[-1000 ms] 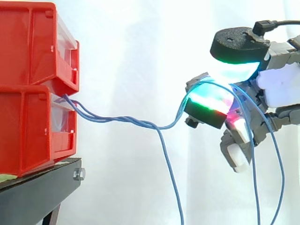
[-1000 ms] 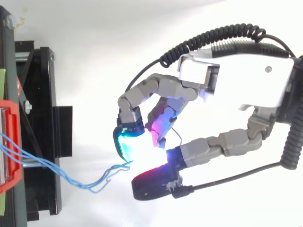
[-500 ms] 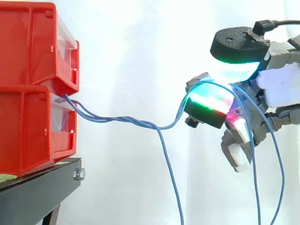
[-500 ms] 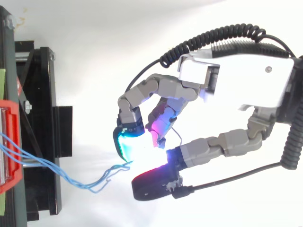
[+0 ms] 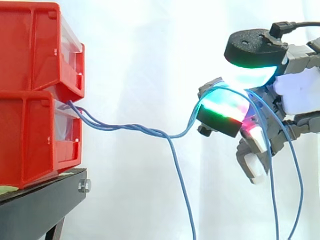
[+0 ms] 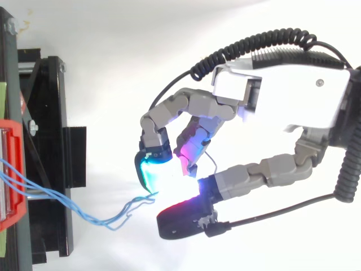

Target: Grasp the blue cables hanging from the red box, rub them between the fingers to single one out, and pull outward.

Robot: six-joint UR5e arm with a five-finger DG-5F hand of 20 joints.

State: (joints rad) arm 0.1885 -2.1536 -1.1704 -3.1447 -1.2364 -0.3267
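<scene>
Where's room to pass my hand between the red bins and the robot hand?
Above the blue cables, between the red bins and the hand, is bare. Below them, a gap beside the black stand. Crowded under the hand, where the cables hang.

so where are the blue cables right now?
Side view: the blue cables leave the lower red box at left, sag across the gap and end pinched in the hand at right, loose ends hanging below.
</scene>
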